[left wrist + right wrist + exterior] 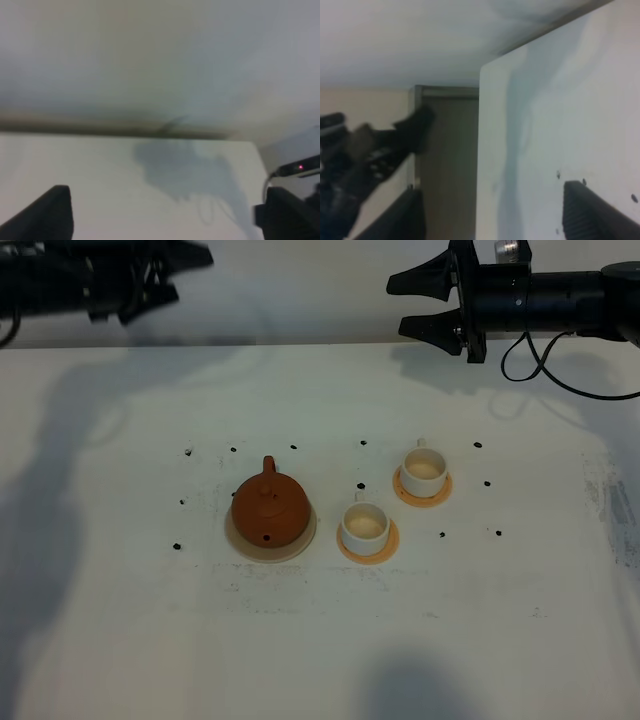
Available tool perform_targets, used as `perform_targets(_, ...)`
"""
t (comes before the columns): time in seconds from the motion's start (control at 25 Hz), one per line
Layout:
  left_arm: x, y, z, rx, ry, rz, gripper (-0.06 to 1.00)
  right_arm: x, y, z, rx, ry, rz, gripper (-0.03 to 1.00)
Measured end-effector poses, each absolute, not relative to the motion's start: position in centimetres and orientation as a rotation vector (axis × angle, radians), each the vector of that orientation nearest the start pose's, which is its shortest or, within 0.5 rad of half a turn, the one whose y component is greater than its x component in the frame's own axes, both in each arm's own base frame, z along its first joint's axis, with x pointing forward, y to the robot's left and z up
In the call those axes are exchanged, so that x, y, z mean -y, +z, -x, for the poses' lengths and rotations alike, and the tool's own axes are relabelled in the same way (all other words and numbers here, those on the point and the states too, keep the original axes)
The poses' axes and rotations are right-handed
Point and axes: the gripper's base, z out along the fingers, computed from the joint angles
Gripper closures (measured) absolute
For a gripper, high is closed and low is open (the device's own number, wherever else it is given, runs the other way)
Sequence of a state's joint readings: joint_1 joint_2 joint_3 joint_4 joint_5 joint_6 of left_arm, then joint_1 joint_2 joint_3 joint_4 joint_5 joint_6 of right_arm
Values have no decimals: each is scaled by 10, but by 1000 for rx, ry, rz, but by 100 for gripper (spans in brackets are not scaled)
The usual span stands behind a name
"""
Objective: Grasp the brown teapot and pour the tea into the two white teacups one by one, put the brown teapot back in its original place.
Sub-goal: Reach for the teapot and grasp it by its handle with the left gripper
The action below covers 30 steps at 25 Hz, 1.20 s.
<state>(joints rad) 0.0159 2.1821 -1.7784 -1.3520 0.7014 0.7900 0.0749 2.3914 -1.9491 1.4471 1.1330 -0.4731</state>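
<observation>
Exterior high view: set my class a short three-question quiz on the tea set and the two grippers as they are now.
1. True or false: the brown teapot stands on the pale disc.
2. What do the nearer teacup and the farther teacup each stand on? A: an orange coaster; B: a white plate; C: the pale disc.
3. Fill in: the left gripper and the right gripper are both ____.
Key: 1 true; 2 A; 3 open.

Overhead cam sits high and looks steeply down at the whole worktop [120, 640] from mid range. Both wrist cams look out from well above that same worktop. The left one faces the back wall, and the right one's rolled sideways, facing the left arm [370, 150].
</observation>
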Motion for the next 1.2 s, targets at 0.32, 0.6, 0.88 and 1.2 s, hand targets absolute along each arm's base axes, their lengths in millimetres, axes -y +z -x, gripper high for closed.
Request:
perform_targets(0.32, 62, 302, -492, -2014, -1039, -281, 20, -112, 219, -502, -2211, 1572, 211, 39)
perform_targets(0.6, 56, 326, -473, -2146, -861, -375, 20, -101, 284, -507, -2242, 1128, 485, 43)
perform_targets(0.88, 29, 353, -449, -2315, -380, -404, 20, -89, 282, -506, -2392, 940, 430, 45)
perform_targets(1.2, 15, 395, -418, -2308, -144, -401, 20, -65, 358, -472, -2374, 478, 498, 52)
